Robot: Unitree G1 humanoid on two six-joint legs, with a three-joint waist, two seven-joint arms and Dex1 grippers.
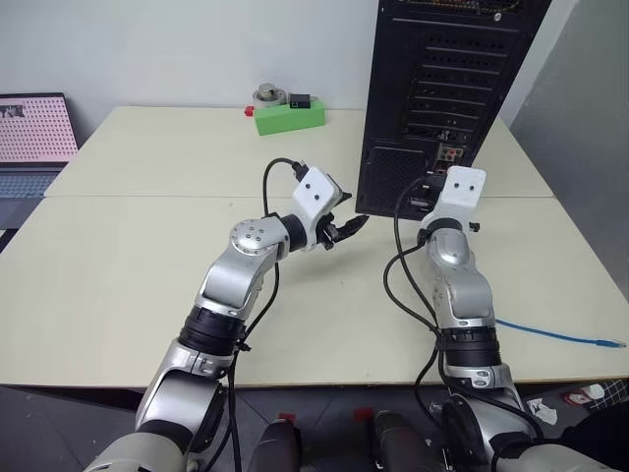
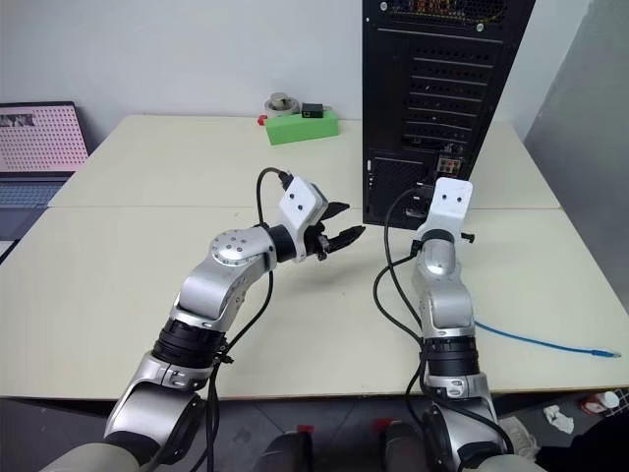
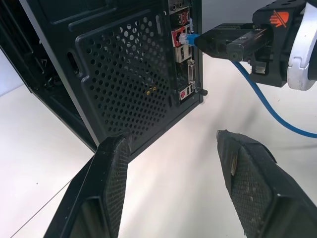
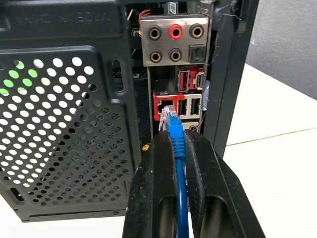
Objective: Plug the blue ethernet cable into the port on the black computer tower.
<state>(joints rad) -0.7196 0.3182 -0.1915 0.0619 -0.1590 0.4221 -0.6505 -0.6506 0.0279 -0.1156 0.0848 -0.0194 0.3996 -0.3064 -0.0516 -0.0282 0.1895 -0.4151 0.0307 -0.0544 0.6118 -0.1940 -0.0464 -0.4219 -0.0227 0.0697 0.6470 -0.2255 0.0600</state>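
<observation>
Holding the blue ethernet cable [image 4: 177, 148] just behind its clear plug, right gripper [image 4: 174, 148] has its fingers clamped on the cord, plug tip at the mouth of the red-framed port [image 4: 166, 106] on the back of the black computer tower [image 1: 432, 88]. Can't tell if it has clicked in; looks not fully seated. Plug's long axis runs straight along the fingers toward the port, so the coming move is likely a short push straight ahead, right arm doing it. Tower stands at the far edge of the table [image 1: 147, 256], right of centre. Cable slack trails off behind the right arm toward the table's right edge. Left gripper [image 1: 346, 229] hovers beside the tower's lower rear, fingers apart, holding nothing, aimed across at the port panel.
</observation>
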